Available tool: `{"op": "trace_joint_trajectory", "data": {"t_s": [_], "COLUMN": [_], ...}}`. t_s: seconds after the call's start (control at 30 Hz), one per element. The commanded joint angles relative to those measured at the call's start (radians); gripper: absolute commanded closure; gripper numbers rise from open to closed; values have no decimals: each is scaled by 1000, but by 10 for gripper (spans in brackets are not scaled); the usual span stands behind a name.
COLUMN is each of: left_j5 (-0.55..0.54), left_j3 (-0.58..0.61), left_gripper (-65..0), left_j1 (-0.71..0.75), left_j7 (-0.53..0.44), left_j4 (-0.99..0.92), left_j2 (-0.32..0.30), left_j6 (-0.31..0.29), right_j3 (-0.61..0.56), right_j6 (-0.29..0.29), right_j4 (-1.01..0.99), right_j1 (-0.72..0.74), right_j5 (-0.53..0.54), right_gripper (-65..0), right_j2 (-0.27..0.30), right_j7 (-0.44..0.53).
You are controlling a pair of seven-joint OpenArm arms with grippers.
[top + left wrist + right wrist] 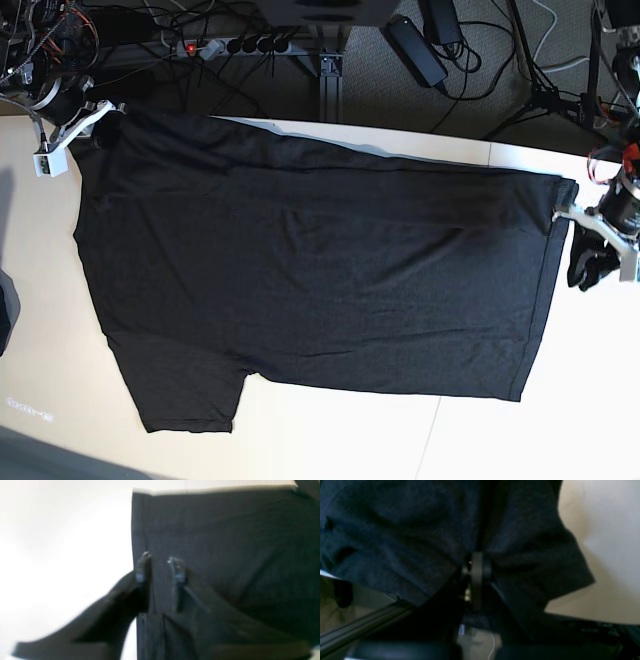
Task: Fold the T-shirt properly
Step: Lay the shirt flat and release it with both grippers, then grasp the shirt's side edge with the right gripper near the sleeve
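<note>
The black T-shirt [320, 270] lies spread flat on the pale table [340, 440], plain side up, one sleeve [190, 395] towards the near left. At the far left corner my right gripper [476, 566] is shut on a bunch of its fabric [402, 530], which hangs over the fingers; the same gripper [95, 118] shows in the base view. In the left wrist view my left gripper [160, 567] stands open at the shirt's right-hand hem [140, 525] near the far corner. Its fingertips [144, 563] are apart over the cloth [225, 555], and the picture is blurred.
Beyond the table's far edge [450, 145] lie a power strip [235, 45], adapters and cables on the floor, with a stand leg [545, 95] at the far right. Bare table [600, 400] lies right of the hem and along the near side.
</note>
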Motion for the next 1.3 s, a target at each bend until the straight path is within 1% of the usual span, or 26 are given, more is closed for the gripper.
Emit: {"op": "trace_joint_trajectory", "data": {"t_s": [0.0,0.13,0.23,0.37,0.43,0.53,0.63,0.7,0.83,1.27], "left_j5": [-6,-6,-7,-23,-45,-80,-96,-96,-96,-100], "left_j3": [6,92,165,240,258,260,260,260,260,260], "left_gripper": [-213,-218,-218,-235,-235,-235,-234,-234,-234,-234], "left_j1": [-48,-221,-386,-601,-688,-787,-844,-856,-856,-898], "left_j7": [-22,-51,-51,-52,-53,-56,-56,-56,-55,-63], "left_j4": [-23,-251,-479,-792,-929,-1109,-1241,-1294,-1338,-1338], "left_j2": [-19,-36,-36,-31,-31,-31,-25,-17,9,94], "left_j6": [-4,-1,-2,-8,-36,-39,-39,-39,-42,-42], "right_j3": [10,10,10,10,10,10,10,10,10,10], "right_j6": [47,48,47,48,47,48,47,47,47,47], "right_j4": [10,10,10,10,10,10,10,10,10,10], "right_j1": [-3,-3,-3,-3,-4,-3,-3,-3,-3,-4], "right_j5": [6,3,-6,-5,-5,-5,-4,-4,0,12], "right_gripper": [0,0,0,0,0,0,0,0,0,0], "right_j2": [16,16,16,16,16,16,16,16,16,16], "right_j7": [13,15,15,15,15,15,15,14,15,11]}}
